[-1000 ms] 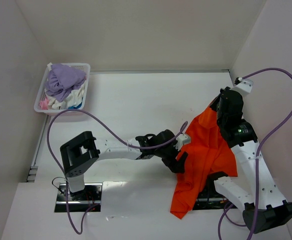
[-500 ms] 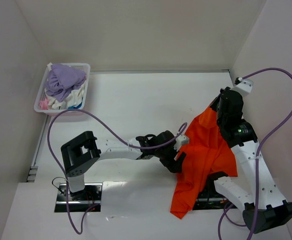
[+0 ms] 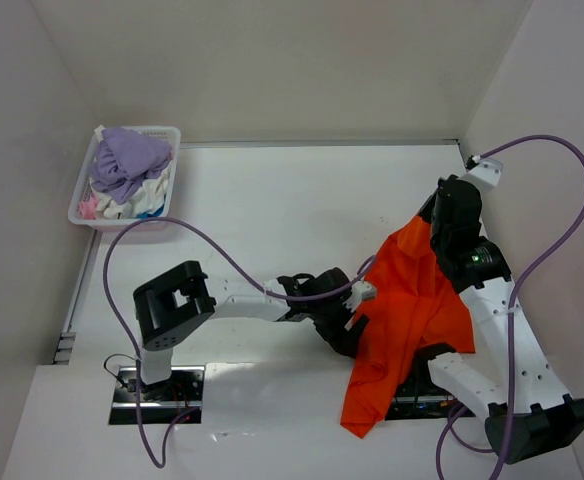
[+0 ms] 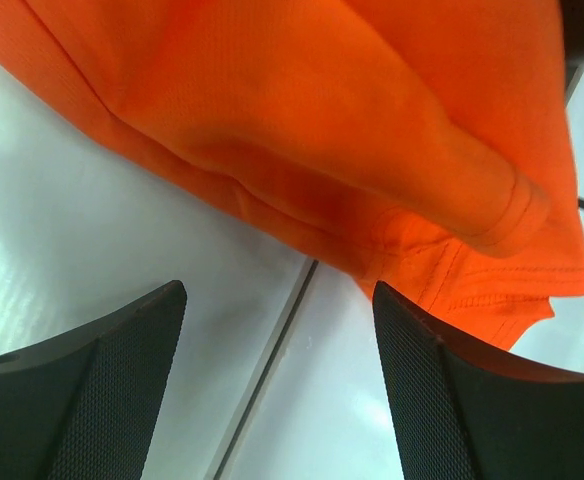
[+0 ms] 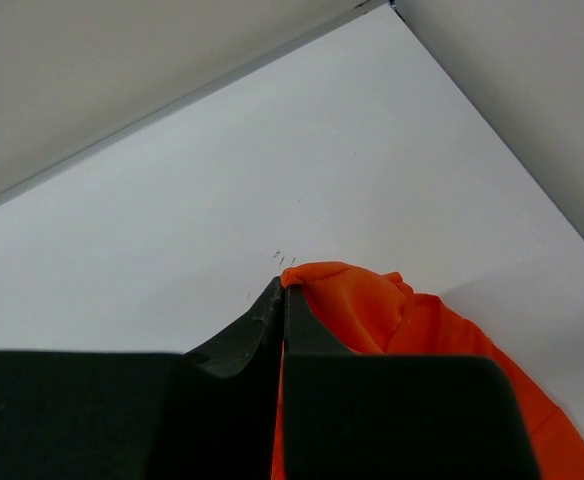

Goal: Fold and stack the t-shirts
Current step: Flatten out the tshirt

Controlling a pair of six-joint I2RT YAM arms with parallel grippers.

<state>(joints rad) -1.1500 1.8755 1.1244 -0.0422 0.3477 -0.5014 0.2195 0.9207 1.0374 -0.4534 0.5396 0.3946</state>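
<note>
The orange t-shirt (image 3: 412, 300) hangs at the right side of the table (image 3: 272, 210), with its top corner raised and its lower end trailing past the near edge. The right pincer (image 5: 284, 297) is clamped on that top corner. The left pincer (image 4: 277, 390) gapes wide, low over the table by the left hem, holding nothing. A white basket (image 3: 122, 222) of heaped clothes (image 3: 127, 160) sits at the far left.

Top external: overhead, facing down, arm bases (image 3: 157, 385) at 6 o'clock. Left wrist: tight on orange t-shirt (image 4: 372, 120) hem. Right wrist: close, facing far wall (image 5: 122, 60). Shared: t-shirt, 4 o'clock overhead.
</note>
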